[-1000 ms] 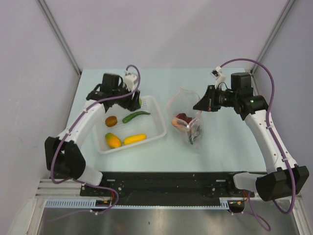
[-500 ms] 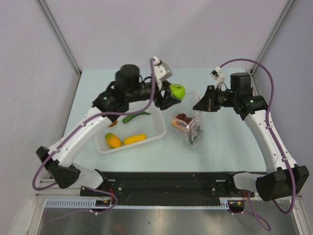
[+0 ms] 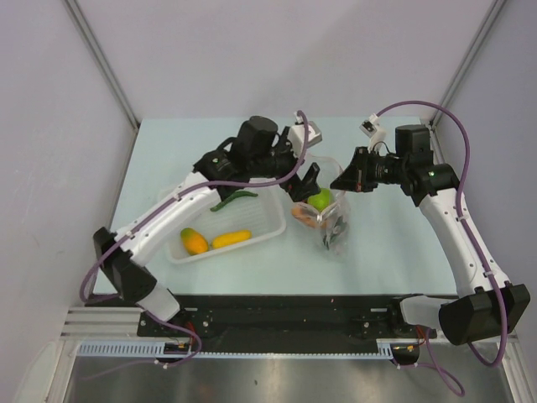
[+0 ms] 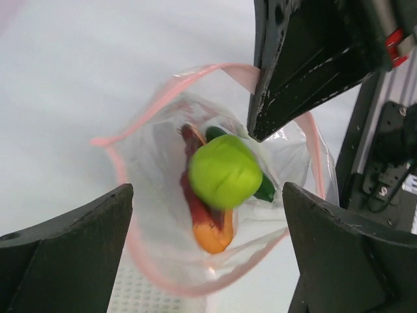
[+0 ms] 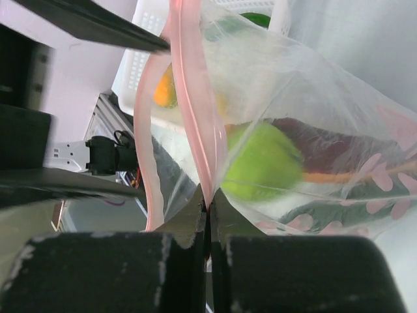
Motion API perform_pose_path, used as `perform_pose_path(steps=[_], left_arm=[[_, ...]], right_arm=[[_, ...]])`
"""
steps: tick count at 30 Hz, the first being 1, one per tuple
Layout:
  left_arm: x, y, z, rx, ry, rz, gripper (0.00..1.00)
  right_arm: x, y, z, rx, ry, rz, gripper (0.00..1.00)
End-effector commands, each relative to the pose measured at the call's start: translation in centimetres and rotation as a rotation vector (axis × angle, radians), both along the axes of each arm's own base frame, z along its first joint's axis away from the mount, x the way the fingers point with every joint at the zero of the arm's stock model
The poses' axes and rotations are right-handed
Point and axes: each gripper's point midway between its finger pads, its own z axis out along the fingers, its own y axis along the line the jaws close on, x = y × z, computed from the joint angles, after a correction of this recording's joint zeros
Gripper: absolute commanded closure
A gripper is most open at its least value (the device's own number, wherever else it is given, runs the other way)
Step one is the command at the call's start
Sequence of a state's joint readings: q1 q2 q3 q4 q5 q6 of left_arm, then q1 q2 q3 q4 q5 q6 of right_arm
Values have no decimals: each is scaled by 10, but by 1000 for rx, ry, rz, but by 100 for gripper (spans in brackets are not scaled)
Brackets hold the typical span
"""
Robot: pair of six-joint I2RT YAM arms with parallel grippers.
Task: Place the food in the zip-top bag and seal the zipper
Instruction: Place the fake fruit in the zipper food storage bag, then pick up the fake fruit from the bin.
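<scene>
zip-top bag [image 3: 329, 225]: clear, crinkly, centre-right of top view, mouth up | zipper [image 5: 192, 85]: pink-red strip, unsealed, gaping | lime-green ball [image 4: 225, 171]: inside bag, over orange carrot [image 4: 212, 236], reddish-brown piece [image 4: 187, 138] | yellow fruit [image 3: 231, 238], orange fruit [image 3: 195, 242], dark green pepper [image 3: 235, 200]: outside bag, left of centre

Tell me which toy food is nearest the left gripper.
The lime-green ball, lying in the zip-top bag on top of the carrot, directly below the open left gripper. The foods outside the bag sit farther off in the white basket.
</scene>
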State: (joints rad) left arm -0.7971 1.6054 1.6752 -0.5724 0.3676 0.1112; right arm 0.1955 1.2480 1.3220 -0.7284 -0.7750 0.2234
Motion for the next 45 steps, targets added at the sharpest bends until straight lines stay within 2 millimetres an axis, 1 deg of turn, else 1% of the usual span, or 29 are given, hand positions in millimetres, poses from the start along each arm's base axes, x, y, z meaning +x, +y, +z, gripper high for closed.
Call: perform_pose_path(steps=[1, 2, 3, 4, 5, 6, 7, 8, 9, 10, 11, 12, 13, 14, 15, 16, 18, 19, 21, 23, 29, 32, 36, 38, 39, 41, 42, 43, 45], left_arm=[[-4, 45, 80, -163, -165, 113, 0], [-7, 64, 102, -221, -216, 121, 0], [-8, 73, 101, -235, -208, 130, 0], [-7, 81, 90, -228, -188, 136, 0], [-3, 98, 87, -230, -169, 141, 0], [-6, 110, 84, -219, -175, 136, 1], [-7, 119, 70, -183, -161, 121, 1], [-13, 135, 48, -122, -110, 95, 0], [-15, 146, 35, -43, -182, 32, 1], [-20, 159, 4, 29, -125, 30, 0], [-17, 174, -11, 70, -117, 42, 0], [-17, 183, -25, 128, -151, 6, 2], [-22, 193, -54, 184, -92, 0, 3], [-21, 204, -68, 225, -83, 1, 5], [-19, 212, -82, 291, -114, -38, 7], [-21, 218, -101, 336, -81, -49, 7], [-13, 231, -122, 418, -87, -38, 8], [-5, 231, -130, 434, -81, -33, 9], [2, 236, -146, 463, -61, -25, 11], [9, 234, -162, 479, -42, -40, 12], [6, 231, -209, 517, 40, -153, 14], [3, 229, -225, 514, 80, -182, 13], [7, 224, -246, 516, 106, -185, 14], [7, 225, -257, 527, 128, -187, 16], [11, 224, -265, 533, 139, -182, 18], [16, 225, -271, 544, 154, -159, 25], [23, 223, -270, 538, 150, -146, 29], [26, 224, -267, 530, 154, -127, 35], [32, 222, -256, 505, 133, -115, 42]], right_arm=[[-1, 2, 11, 9, -44, 21, 100], [-1, 2, 10, 8, -42, 23, 100], [0, 2, 9, 8, -39, 21, 100], [1, 2, 9, 8, -40, 19, 100], [1, 2, 8, 9, -36, 16, 100], [2, 1, 8, 11, -41, 14, 100], [1, 1, 9, 12, -44, 14, 100], [2, 1, 8, 11, -44, 13, 100], [0, 1, 8, 11, -43, 15, 100], [0, 1, 8, 11, -41, 17, 100], [0, 1, 7, 9, -39, 17, 100], [0, 1, 7, 11, -40, 19, 100], [0, 2, 8, 12, -39, 21, 100], [0, 2, 6, 11, -36, 21, 100], [1, 2, 6, 10, -35, 21, 100], [1, 2, 5, 7, -32, 21, 100], [-1, 2, 2, 4, -20, 21, 100], [0, 2, 1, 1, -19, 23, 100], [-1, 3, 1, -1, -20, 25, 100], [0, 3, 1, -2, -21, 25, 100], [2, 4, -1, -6, -13, 19, 100], [2, 5, -3, -7, -8, 19, 100], [1, 4, -6, -14, -7, 15, 100], [2, 4, -6, -17, -9, 14, 100], [2, 4, -5, -19, -11, 14, 100], [3, 4, -6, -21, -7, 15, 100], [3, 3, -7, -24, -7, 15, 100], [4, 3, -7, -26, -8, 15, 100], [4, 3, -8, -29, -6, 15, 100]])
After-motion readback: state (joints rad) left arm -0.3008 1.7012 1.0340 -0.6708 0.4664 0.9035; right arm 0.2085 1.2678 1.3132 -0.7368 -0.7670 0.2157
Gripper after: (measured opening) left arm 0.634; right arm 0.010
